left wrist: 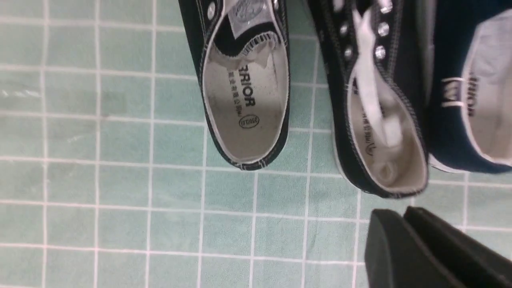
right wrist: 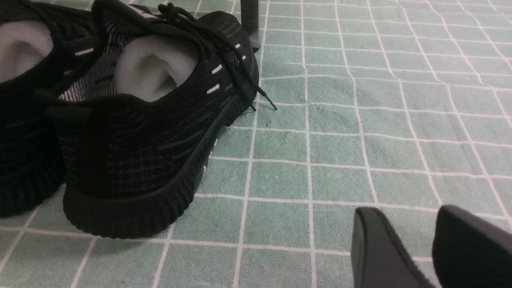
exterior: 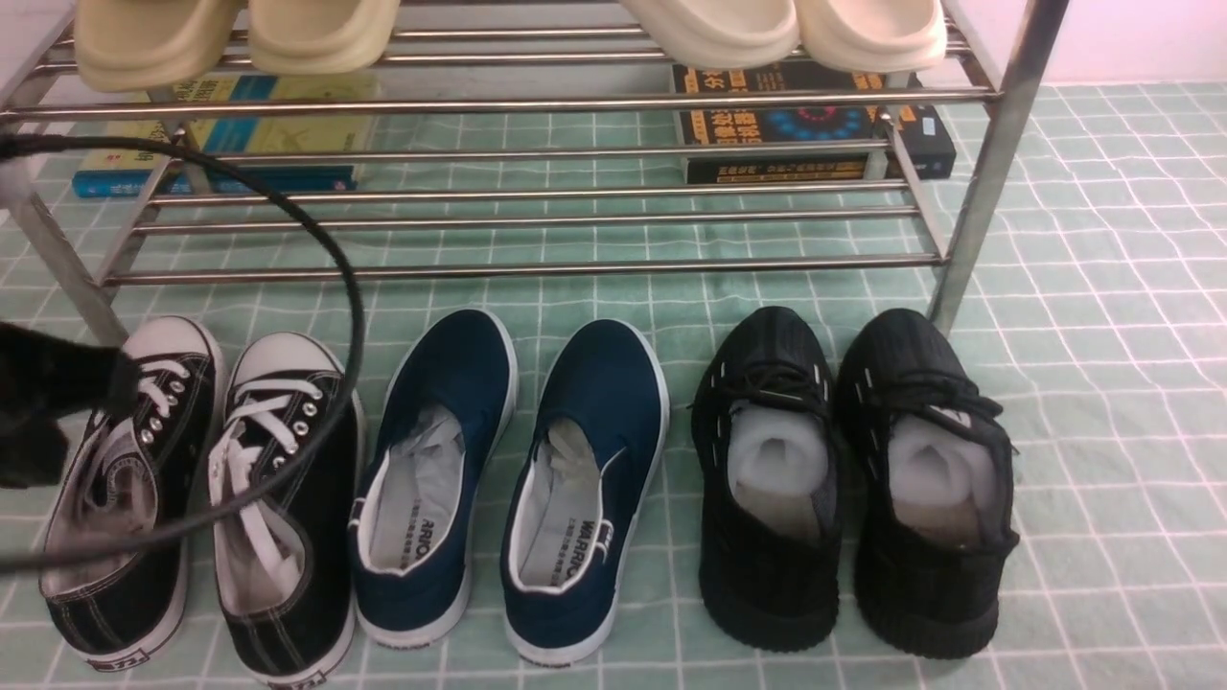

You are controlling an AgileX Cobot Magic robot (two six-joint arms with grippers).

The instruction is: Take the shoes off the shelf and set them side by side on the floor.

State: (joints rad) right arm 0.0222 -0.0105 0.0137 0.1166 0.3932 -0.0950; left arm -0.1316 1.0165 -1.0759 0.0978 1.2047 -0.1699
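Note:
Both shoes, black canvas with white laces, stand side by side on the green grid floor [exterior: 1102,383] at the far left: one shoe [exterior: 125,489] and its mate [exterior: 283,508], toes toward the shelf [exterior: 518,268]. In the left wrist view they appear as one shoe [left wrist: 244,88] and the other [left wrist: 380,112]. My left gripper [left wrist: 404,218] hovers behind their heels, shut and holding nothing. The left arm [exterior: 43,412] shows as a dark mass over the outer shoe. My right gripper [right wrist: 408,212] stands open over bare floor beside the black knit sneakers, out of the front view.
Navy slip-ons [exterior: 508,479] and all-black knit sneakers [exterior: 853,479] stand in the same row on the floor. Cream slippers [exterior: 230,38] sit on the shelf's upper tier. Books [exterior: 815,125] lie behind the lower tier. A black cable [exterior: 355,316] loops over the canvas shoes.

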